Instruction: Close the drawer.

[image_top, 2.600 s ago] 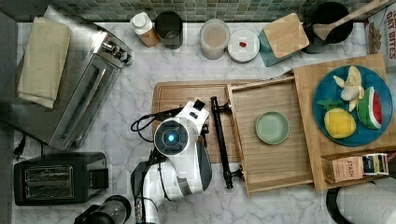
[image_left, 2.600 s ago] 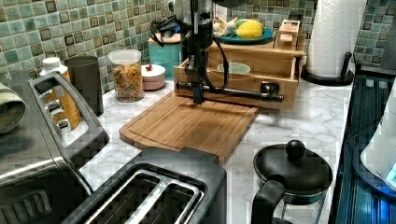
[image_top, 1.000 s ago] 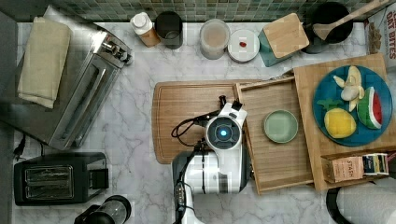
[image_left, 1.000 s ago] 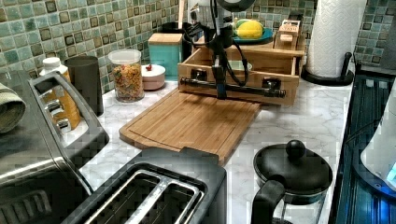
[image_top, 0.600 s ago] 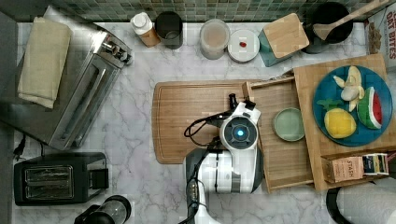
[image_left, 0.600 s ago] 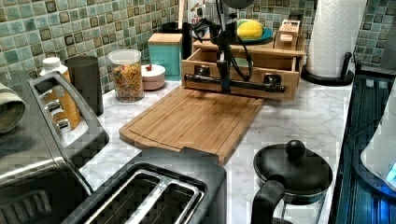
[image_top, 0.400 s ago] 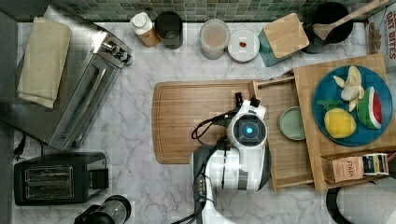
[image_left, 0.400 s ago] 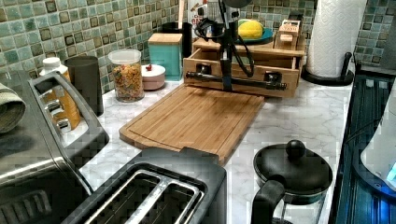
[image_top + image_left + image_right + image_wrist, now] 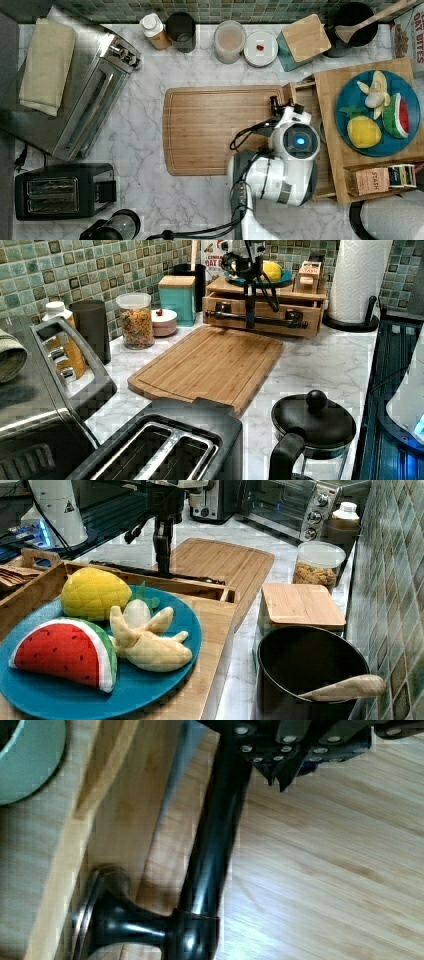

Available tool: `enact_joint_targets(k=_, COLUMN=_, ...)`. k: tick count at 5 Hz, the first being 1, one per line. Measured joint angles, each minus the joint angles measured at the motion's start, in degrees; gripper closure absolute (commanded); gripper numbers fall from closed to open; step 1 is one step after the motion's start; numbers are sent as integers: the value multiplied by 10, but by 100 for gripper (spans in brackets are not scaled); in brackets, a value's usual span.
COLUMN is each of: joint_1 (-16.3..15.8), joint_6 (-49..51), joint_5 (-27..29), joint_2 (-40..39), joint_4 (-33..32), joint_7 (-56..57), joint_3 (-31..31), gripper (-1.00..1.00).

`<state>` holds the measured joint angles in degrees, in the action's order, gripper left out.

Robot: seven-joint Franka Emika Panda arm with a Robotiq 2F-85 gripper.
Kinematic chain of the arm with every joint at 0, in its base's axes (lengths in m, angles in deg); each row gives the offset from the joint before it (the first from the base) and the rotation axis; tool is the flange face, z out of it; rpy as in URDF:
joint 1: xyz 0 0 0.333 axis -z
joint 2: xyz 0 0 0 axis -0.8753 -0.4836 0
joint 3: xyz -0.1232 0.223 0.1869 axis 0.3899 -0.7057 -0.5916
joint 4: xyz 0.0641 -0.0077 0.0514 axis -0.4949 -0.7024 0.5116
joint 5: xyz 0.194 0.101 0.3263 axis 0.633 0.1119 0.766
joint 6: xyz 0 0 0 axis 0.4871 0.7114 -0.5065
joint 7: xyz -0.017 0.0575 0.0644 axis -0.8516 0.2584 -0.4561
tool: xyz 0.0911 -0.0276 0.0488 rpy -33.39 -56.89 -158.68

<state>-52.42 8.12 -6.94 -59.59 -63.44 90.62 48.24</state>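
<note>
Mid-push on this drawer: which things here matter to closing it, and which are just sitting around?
In play:
drawer
black bar handle
gripper, at the handle

Lying about:
cutting board
blue plate of toy fruit
cereal jar
toaster
paper towel roll

A: The top view is looking straight down on the tabletop (image 9: 140, 130), taking in everything from the toaster oven (image 9: 95, 95) to the blue plate (image 9: 378, 114).

B: The left view is sitting low behind the toaster (image 9: 165, 445), facing the drawer (image 9: 260, 315); the right view is looking back across the plate. Both are sharing the cutting board (image 9: 210, 360).

A: The wrist view is hovering close over the black bar handle (image 9: 212, 845).
</note>
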Motion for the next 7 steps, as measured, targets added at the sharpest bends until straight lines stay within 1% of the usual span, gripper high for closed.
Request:
enact_joint_targets(k=1, joint_1=5, joint_6=8, joint_5=44, joint_2=-29, joint_4=35, joint_7=60, joint_3=29, gripper=100)
enact_joint_targets(k=2, joint_1=22, joint_6=13, joint_5=82, joint_2=-62, joint_4=75, joint_7=70, joint_3=43, gripper=100)
enact_joint_targets(k=3, joint_1=28, joint_6=24, joint_5=89, joint_2=-66, joint_4=85, joint_7=70, joint_3=44, gripper=100)
enact_joint_targets(k=5, joint_1=34, joint_6=16, joint_5=112, joint_2=-64, joint_4=82, joint_7=81, joint_3=44, gripper=100)
enact_joint_targets(k=7, joint_1=35, joint_6=17, joint_5=119, joint_2=-64, joint_4=82, joint_7=83, joint_3=45, gripper=100)
